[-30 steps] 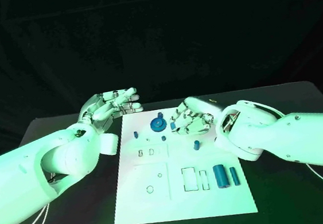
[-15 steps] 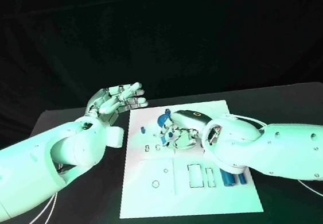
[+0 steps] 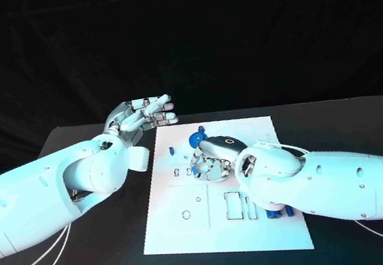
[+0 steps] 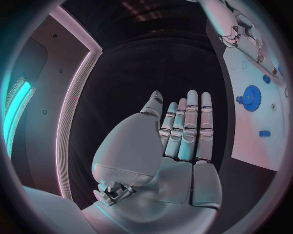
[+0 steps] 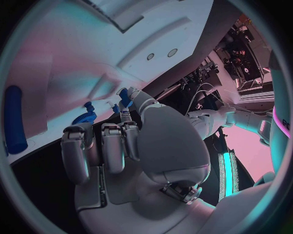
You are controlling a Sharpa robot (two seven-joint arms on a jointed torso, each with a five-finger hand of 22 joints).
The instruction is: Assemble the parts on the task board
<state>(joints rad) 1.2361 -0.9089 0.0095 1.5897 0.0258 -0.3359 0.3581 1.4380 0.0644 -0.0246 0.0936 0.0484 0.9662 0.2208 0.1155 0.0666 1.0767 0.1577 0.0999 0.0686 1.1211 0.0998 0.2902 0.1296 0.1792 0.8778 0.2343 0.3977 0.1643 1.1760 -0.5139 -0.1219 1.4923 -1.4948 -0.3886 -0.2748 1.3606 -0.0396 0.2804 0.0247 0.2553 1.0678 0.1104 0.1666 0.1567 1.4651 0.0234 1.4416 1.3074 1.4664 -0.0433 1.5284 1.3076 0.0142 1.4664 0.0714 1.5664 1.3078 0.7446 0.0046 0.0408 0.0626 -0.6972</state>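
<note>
Your left hand (image 3: pixel 142 117) hangs released above the black table (image 3: pixel 84 260) just off the board's upper-left corner, fingers straight and together, holding nothing. Your right hand (image 3: pixel 211 160) sits low over the middle of the white task board (image 3: pixel 203 230), fingers curled down with a small blue piece (image 5: pixel 125 96) at the fingertips; you cannot tell whether it is gripped. The blue gear (image 3: pixel 197 138) stands near the board's top edge, two blue cylinders (image 3: pixel 274 212) lie lower right beside the forearm; no writing is readable.
</note>
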